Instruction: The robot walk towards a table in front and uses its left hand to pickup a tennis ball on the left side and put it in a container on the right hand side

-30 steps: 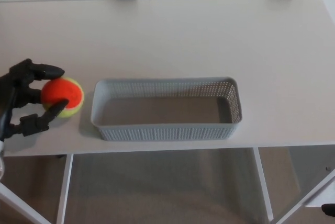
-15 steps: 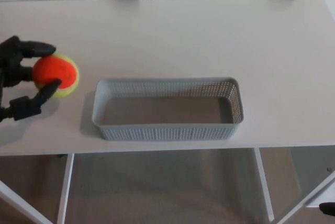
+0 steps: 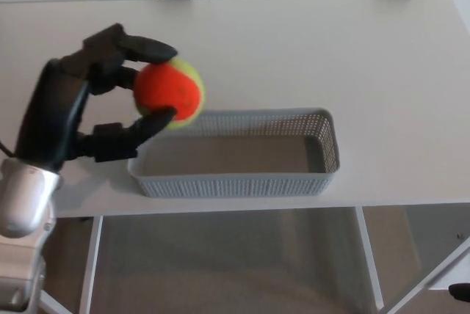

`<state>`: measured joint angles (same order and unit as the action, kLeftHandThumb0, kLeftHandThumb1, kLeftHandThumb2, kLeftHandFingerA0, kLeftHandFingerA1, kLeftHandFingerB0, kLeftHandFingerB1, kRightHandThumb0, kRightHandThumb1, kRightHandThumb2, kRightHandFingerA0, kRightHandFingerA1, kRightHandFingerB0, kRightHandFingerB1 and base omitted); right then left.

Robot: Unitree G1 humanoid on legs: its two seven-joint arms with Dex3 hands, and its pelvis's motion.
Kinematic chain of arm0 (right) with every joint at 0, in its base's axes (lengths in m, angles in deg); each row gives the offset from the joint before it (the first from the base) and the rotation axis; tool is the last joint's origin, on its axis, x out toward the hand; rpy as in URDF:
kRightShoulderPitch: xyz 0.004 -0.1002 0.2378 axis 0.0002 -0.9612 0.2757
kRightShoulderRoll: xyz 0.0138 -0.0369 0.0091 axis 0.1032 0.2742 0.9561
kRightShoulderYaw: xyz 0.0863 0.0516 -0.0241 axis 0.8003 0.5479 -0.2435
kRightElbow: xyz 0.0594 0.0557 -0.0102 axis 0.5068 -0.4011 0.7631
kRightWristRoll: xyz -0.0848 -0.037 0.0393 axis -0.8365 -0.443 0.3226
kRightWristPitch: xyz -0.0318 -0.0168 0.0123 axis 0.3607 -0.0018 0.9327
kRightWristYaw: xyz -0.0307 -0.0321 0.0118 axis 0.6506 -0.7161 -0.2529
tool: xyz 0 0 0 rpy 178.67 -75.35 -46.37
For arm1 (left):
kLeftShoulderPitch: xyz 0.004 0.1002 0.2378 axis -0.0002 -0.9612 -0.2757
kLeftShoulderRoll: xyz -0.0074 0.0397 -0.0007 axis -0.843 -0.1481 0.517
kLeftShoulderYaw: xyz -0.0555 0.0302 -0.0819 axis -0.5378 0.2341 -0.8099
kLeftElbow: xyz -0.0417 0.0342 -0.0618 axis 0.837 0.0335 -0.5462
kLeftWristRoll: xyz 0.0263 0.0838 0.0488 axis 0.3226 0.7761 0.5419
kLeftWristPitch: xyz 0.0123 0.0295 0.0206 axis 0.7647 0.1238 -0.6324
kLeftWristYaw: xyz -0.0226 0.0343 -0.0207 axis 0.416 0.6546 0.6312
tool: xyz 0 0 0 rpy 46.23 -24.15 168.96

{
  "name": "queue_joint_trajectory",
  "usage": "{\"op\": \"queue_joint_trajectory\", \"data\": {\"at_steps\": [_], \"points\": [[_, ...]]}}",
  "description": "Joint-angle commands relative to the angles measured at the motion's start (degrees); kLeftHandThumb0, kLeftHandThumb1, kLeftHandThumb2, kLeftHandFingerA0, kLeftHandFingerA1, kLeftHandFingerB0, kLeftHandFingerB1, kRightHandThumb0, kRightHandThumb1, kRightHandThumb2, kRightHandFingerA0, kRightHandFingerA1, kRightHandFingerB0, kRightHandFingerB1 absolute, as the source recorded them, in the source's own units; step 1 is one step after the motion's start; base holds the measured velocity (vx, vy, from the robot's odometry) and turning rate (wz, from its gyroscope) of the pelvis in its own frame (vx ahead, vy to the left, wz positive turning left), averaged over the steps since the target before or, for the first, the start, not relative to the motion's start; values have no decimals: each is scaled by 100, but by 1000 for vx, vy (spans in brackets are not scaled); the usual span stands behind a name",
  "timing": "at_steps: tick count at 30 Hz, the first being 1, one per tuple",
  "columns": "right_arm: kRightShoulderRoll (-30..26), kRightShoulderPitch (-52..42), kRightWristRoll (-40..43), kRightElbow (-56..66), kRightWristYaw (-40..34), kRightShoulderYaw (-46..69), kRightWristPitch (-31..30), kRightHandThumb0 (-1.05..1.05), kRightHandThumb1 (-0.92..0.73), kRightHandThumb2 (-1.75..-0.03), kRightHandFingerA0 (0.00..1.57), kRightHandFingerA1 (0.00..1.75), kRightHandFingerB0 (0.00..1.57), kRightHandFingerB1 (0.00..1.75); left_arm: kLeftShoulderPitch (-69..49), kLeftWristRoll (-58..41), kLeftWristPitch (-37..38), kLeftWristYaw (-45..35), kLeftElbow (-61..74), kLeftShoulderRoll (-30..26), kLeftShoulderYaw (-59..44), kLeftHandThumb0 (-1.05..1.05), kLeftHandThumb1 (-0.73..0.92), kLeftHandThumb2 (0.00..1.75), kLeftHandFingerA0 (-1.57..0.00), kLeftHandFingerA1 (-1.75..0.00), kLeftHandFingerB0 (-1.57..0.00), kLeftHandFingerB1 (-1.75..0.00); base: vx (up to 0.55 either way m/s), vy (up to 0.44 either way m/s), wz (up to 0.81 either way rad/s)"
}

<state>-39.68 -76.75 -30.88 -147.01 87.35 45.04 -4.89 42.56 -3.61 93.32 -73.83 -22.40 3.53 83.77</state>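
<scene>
White table [image 3: 294,50] — left hand [image 3: 88,108] clamped on orange-and-yellow tennis ball [image 3: 170,94], held above left end of grey mesh container [image 3: 235,182].

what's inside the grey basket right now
Nothing visible: the basket looks bare inside. Its far-left corner is covered by the tennis ball held in the left hand, so that bit cannot be checked.

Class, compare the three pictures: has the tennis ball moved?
Yes. The tennis ball, held by the left hand, rose rightward to the left end of the basket.
</scene>
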Motion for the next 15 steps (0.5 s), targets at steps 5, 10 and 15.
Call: {"op": "queue_joint_trajectory", "data": {"at_steps": [5, 10, 15], "points": [[-129, -137, -37, 37, -9, -43, 64, -40, -62, -59, 59, 45, 49, 39, -208, 504, -435, 106, -38, 159, 403, 4, 84, 66, -100, -127, -75, -100, 0, 0, 0], [-152, -107, -38, 62, 30, -63, 64, -40, -62, -58, 58, 44, 47, 38, -163, 453, -622, 127, -170, 197, 363, -6, 80, 64, -108, -95, -79, -73, 0, 0, 0], [-159, -123, -36, 95, 53, -83, 53, -41, -62, -58, 57, 45, 48, 38, 10, 845, -1702, -261, -162, -214, 516, -73, 44, 74, 0, -1, 0, -1, 0, 0, 0]]}}
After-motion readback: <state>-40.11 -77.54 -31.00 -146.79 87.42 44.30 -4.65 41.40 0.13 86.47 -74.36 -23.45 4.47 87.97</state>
